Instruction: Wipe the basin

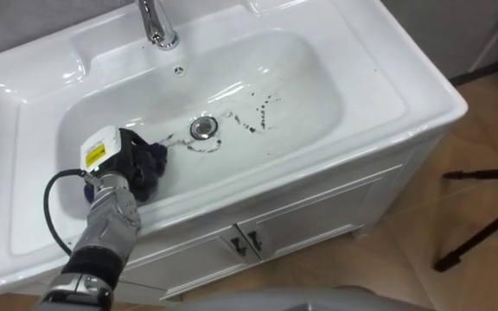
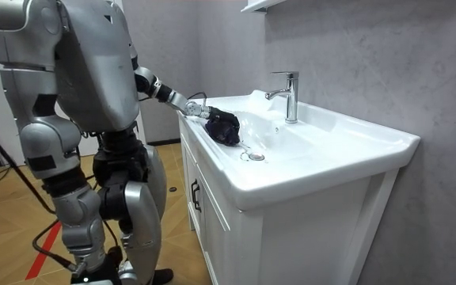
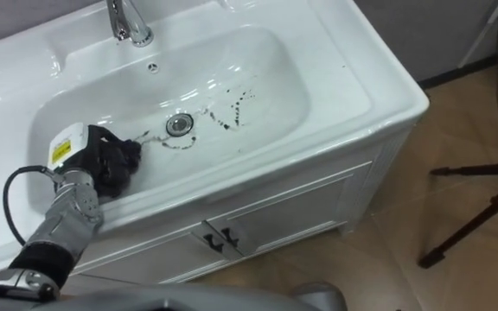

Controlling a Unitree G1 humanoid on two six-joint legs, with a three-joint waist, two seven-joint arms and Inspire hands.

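The left hand (image 1: 121, 164) is clenched round a dark, bunched cloth (image 1: 154, 161); just beyond it, the white basin (image 1: 314, 82) carries black smears (image 1: 264, 110).

White basin (image 1: 405, 97) on cabinet (image 1: 318, 216), dark cloth (image 1: 152, 161) near its drain (image 1: 202, 128).

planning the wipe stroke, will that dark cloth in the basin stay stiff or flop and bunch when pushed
Probably floppy: the dark cloth sits crumpled in a lump at the left hand, so it may bunch rather than spread. It likely slides easily, since the basin looks smooth and glossy.
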